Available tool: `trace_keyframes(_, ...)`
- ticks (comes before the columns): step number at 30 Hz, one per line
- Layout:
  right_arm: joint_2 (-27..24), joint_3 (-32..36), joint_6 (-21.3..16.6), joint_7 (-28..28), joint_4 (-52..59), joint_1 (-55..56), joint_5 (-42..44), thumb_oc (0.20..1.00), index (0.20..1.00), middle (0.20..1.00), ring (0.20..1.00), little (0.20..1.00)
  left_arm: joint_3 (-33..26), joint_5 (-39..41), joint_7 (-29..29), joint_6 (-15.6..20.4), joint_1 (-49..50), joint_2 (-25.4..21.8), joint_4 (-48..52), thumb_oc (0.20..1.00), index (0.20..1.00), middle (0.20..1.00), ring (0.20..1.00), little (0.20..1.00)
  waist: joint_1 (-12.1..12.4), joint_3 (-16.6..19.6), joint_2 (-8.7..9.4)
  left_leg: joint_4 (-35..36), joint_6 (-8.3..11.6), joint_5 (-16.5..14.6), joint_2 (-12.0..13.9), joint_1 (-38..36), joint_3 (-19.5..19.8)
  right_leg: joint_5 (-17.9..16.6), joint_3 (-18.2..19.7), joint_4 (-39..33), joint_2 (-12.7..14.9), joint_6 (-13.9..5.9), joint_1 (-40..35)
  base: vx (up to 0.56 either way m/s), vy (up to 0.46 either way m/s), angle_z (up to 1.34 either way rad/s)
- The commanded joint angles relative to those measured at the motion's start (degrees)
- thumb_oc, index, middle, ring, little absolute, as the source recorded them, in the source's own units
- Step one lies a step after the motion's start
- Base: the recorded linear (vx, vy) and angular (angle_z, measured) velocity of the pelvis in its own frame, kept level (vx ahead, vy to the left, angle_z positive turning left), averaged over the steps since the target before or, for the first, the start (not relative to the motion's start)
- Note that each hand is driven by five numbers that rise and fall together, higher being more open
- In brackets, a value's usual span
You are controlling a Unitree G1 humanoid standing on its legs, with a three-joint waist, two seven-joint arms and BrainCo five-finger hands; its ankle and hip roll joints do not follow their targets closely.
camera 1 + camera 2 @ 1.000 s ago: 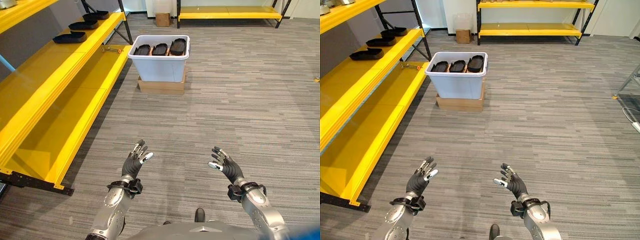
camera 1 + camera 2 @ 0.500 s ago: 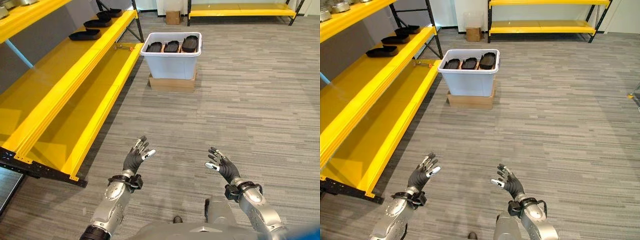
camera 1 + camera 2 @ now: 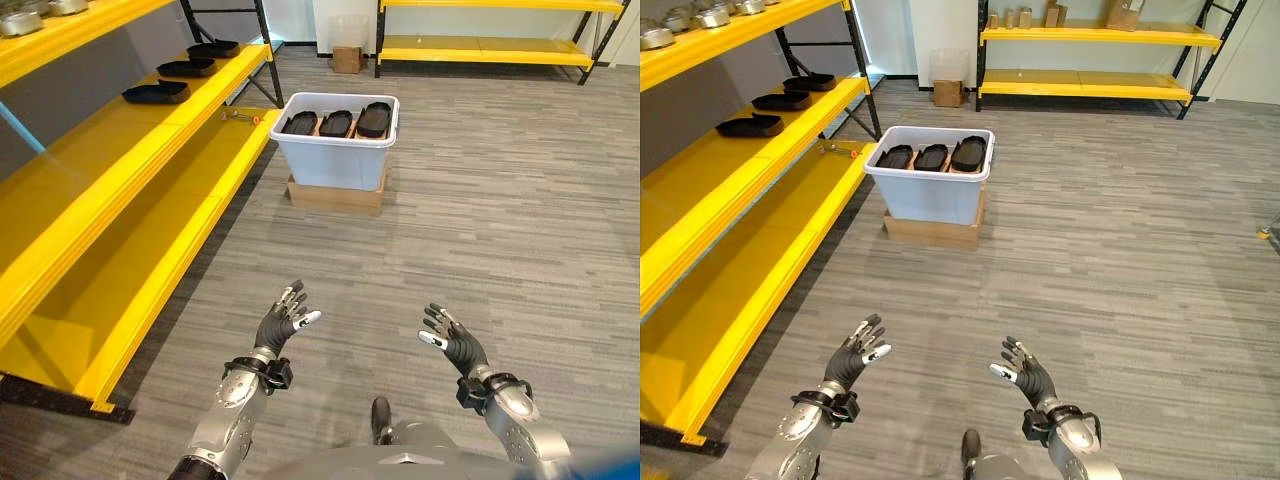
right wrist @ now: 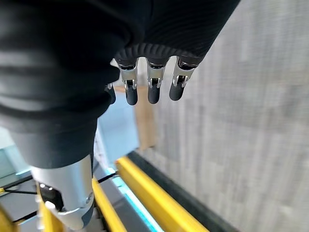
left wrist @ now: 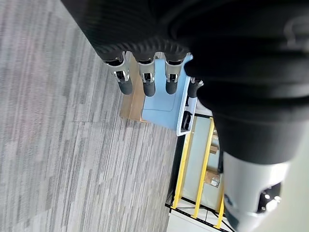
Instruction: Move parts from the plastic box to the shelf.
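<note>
Both hands are holding the same raised pose as a second ago while the whole view is shifting, so the camera has moved; the box and shelf are simply sitting differently in frame. Left robot hand (image 3: 283,322) is hovering over the grey floor (image 3: 520,200), fingers spread and relaxed, grasping nothing. Right robot hand (image 3: 455,341) is mirroring it on the other side, fingers likewise loose and holding nothing, palms turned toward each other with a clear gap between.

Well ahead of both hands, the plastic box (image 3: 335,160) is sitting on a flat cardboard base (image 3: 335,196), just beside the end of the yellow shelf (image 3: 120,190). Three black parts (image 3: 337,123) are lying side by side in the top of the box. Three more black parts (image 3: 155,92) are resting in a row on the upper level of the shelf, at its far end, spaced apart from one another. Metal pots (image 3: 680,18) are lining the topmost shelf level. Farther back, a second yellow rack (image 3: 1095,85) is standing against the wall, with a small cardboard carton (image 3: 947,93) on the floor near it.
</note>
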State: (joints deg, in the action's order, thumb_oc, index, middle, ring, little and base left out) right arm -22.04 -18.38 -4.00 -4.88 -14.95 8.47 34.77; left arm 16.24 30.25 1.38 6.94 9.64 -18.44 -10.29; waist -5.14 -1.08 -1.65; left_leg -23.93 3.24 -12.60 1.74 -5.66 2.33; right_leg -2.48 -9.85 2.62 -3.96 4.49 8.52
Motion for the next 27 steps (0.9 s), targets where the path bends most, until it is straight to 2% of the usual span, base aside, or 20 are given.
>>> trace_keyframes(1,-0.5,1.3,-3.6,-0.2,3.2,-0.6,2.2,1.0,1.0,1.0,1.0,1.0,-1.7,1.4,0.0,3.1,-1.6,-1.8,3.3,1.0,1.0,1.0,1.0,1.0,0.9,-3.8,3.7,-16.3,3.34,21.4,-1.7,7.0,-0.4,1.3,2.5,-3.5,0.8,-3.62,-5.9,0.17,-0.136,0.01)
trace_keyframes(2,-0.5,1.3,-3.6,-0.2,3.2,-0.6,2.2,1.0,1.0,1.0,1.0,1.0,-1.7,1.4,0.0,3.1,-1.6,-1.8,3.3,1.0,1.0,1.0,1.0,1.0,0.9,-3.8,3.57,-16.7,3.36,21.2,-1.6,7.2,-0.3,1.3,2.5,-3.5,0.7,-3.6,-5.9,0.19,-0.143,-0.11)
trace_keyframes(3,-1.0,1.4,-3.6,-0.1,3.5,-0.3,2.1,1.0,1.0,1.0,1.0,1.0,-1.7,1.6,-0.2,3.0,-1.4,-2.0,3.4,1.0,1.0,1.0,1.0,1.0,1.4,-4.8,4.38,-20.6,2.44,21.2,-0.9,9.0,-1.3,1.7,2.7,-3.3,1.0,-3.03,-6.9,0.22,-0.076,-0.26)
trace_keyframes(4,-1.0,1.5,-3.5,0.3,3.3,0.2,2.0,1.0,1.0,1.0,1.0,1.0,-1.4,1.1,0.2,2.8,-1.1,-2.0,3.6,1.0,1.0,1.0,1.0,1.0,2.5,-5.5,5.06,-19.0,-0.12,17.2,-1.8,14.1,-3.2,2.7,3.7,-3.7,1.4,-2.72,-9.0,0.23,-0.077,-0.26)
trace_keyframes(5,-1.0,1.5,-3.5,0.3,3.3,0.2,2.0,1.0,1.0,1.0,1.0,1.0,-1.4,1.1,0.2,2.8,-1.1,-2.0,3.6,1.0,1.0,1.0,1.0,1.0,2.5,-5.4,5.07,-19.0,-0.12,17.2,-1.8,14.2,-3.2,2.7,3.7,-3.7,1.5,-2.72,-8.9,0.29,-0.012,-0.13)
trace_keyframes(6,-0.8,1.7,-3.6,0.7,3.2,0.1,2.2,1.0,1.0,1.0,1.0,1.0,-1.5,1.1,-0.1,2.9,-0.8,-2.1,4.0,1.0,1.0,1.0,1.0,1.0,3.4,-6.1,5.62,-12.6,-1.9,13.5,-2.1,18.9,-4.2,3.2,4.4,-4.1,2.1,-3.66,-10.6,0.14,0.015,0.08)
trace_keyframes(7,-0.8,1.7,-3.6,0.7,3.2,0.1,2.2,1.0,1.0,1.0,1.0,1.0,-1.5,1.1,-0.1,2.9,-0.8,-2.1,4.0,1.0,1.0,1.0,1.0,1.0,3.3,-6.0,5.8,-12.3,-1.94,13.8,-2.3,19.0,-4.2,3.2,4.3,-4.1,2.3,-3.69,-10.4,0.25,0.049,-0.04)
trace_keyframes(8,-0.6,1.8,-3.9,0.6,3.4,0.2,2.3,1.0,1.0,1.0,1.0,1.0,-1.8,1.2,-0.1,3.0,-0.6,-2.1,3.9,1.0,1.0,1.0,1.0,1.0,3.7,-6.0,5.78,-5.9,-2.74,12.3,-2.0,19.9,-4.5,3.7,4.7,-4.3,2.5,-4.31,-11.1,0.33,0.101,-0.29)
trace_keyframes(9,-0.3,1.4,-4.0,0.4,2.3,-0.2,1.1,1.0,1.0,1.0,1.0,1.0,-2.0,0.4,-0.1,3.2,-0.1,-2.3,3.8,1.0,1.0,1.0,1.0,1.0,4.7,-5.8,5.71,10.1,-2.97,14.4,-2.4,20.1,-3.5,4.8,5.5,-4.6,2.3,-5.11,-12.8,0.33,0.101,-0.37)
trace_keyframes(10,-0.3,1.4,-4.0,0.4,2.3,-0.2,1.1,1.0,1.0,1.0,1.0,1.0,-2.0,0.4,-0.1,3.2,-0.1,-2.3,3.8,1.0,1.0,1.0,1.0,1.0,4.7,-5.8,5.73,10.2,-2.97,14.5,-2.4,20.1,-3.5,4.8,5.5,-4.6,2.3,-5.11,-12.8,0.47,0.132,-0.61)
trace_keyframes(11,-0.1,0.5,-4.3,0.5,1.1,-0.9,-0.4,1.0,1.0,1.0,1.0,1.0,-2.4,-0.1,-0.1,3.6,0.4,-2.3,4.0,1.0,1.0,1.0,1.0,1.0,5.9,-5.7,4.75,24.4,-2.04,20.0,-1.6,20.1,-0.3,6.4,6.6,-5.0,1.2,-5.24,-15.1,0.36,0.097,-0.45)
trace_keyframes(12,-0.1,0.4,-4.1,0.5,1.3,-1.3,-0.6,1.0,1.0,1.0,1.0,1.0,-2.6,0.2,-0.2,3.5,0.3,-2.3,3.9,1.0,1.0,1.0,1.0,1.0,6.3,-5.5,4.49,26.5,-1.41,21.0,-1.2,20.5,0.2,6.9,6.9,-4.9,1.1,-5.34,-16.1,0.45,0.131,-0.62)
trace_keyframes(14,-0.1,0.1,-3.9,0.3,1.2,-2.0,-1.0,1.0,1.0,1.0,1.0,1.0,-2.9,0.4,-0.4,3.5,-0.2,-2.2,3.4,1.0,1.0,1.0,1.0,1.0,6.8,-5.4,4.09,27.9,-0.64,23.0,-0.9,20.0,0.0,7.9,7.9,-4.6,0.7,-5.42,-17.4,0.33,0.138,-0.31)
trace_keyframes(17,0.8,-0.3,-3.1,-0.7,1.6,-0.9,-0.9,1.0,1.0,1.0,1.0,1.0,-3.1,1.1,-0.3,3.5,0.4,-1.8,3.7,1.0,1.0,1.0,1.0,1.0,6.9,-3.1,3.56,28.9,-1.11,24.1,-0.6,17.7,-0.6,10.4,7.4,-2.9,1.6,-6.09,-18.9,0.35,0.188,-0.24)
trace_keyframes(21,2.1,-0.8,-2.6,-1.1,2.4,-0.7,-0.6,1.0,1.0,1.0,1.0,1.0,-3.0,1.2,-0.8,3.5,0.0,-2.6,4.4,1.0,1.0,1.0,1.0,1.0,7.3,-1.3,4.67,25.1,-4.06,20.3,-3.6,16.1,-1.3,11.1,6.8,3.2,5.5,-8.47,-19.5,0.34,0.254,-0.04)
trace_keyframes(23,2.3,-0.9,-2.5,-1.2,2.6,-0.8,-0.8,1.0,1.0,1.0,1.0,1.0,-3.0,1.2,-0.9,3.5,0.0,-2.8,4.6,1.0,1.0,1.0,1.0,1.0,7.3,-0.9,4.97,24.4,-4.84,19.0,-4.4,15.6,-1.4,10.1,7.1,5.6,6.4,-9.2,-18.8,0.23,0.212,0.15)
trace_keyframes(24,2.9,-1.2,-2.4,-1.3,2.5,-1.0,-0.9,1.0,1.0,1.0,1.0,1.0,-2.9,1.1,-1.3,3.4,-0.6,-3.1,4.9,1.0,1.0,1.0,1.0,1.0,7.2,-0.7,5.31,23.2,-6.07,17.1,-5.5,14.7,-1.6,6.2,7.5,13.4,7.6,-10.9,-15.6,0.16,0.162,0.12)
trace_keyframes(25,2.9,-1.2,-2.4,-1.3,2.5,-1.0,-0.9,1.0,1.0,1.0,1.0,1.0,-2.9,1.1,-1.3,3.4,-0.6,-3.1,4.9,1.0,1.0,1.0,1.0,1.0,7.3,-0.7,5.35,23.2,-6.09,17.0,-5.5,14.8,-1.6,6.3,7.6,13.6,7.6,-10.92,-15.4,0.28,0.331,0.13)
trace_keyframes(26,3.4,-1.0,-2.4,-1.4,2.6,-1.1,-1.3,1.0,1.0,1.0,1.0,1.0,-2.9,0.9,-1.6,3.4,-1.0,-3.5,5.4,1.0,1.0,1.0,1.0,1.0,7.0,-1.1,5.31,22.7,-7.32,15.3,-6.3,13.3,-2.0,0.1,7.6,22.9,8.5,-12.64,-11.4,0.13,0.171,0.12)
trace_keyframes(27,3.4,-1.0,-2.4,-1.4,2.6,-1.1,-1.3,1.0,1.0,1.0,1.0,1.0,-2.9,0.9,-1.6,3.4,-1.0,-3.5,5.4,1.0,1.0,1.0,1.0,1.0,7.1,-1.1,5.32,22.7,-7.32,15.3,-6.3,13.3,-2.0,0.1,7.6,22.9,8.5,-12.64,-11.4,0.23,0.311,0.12)
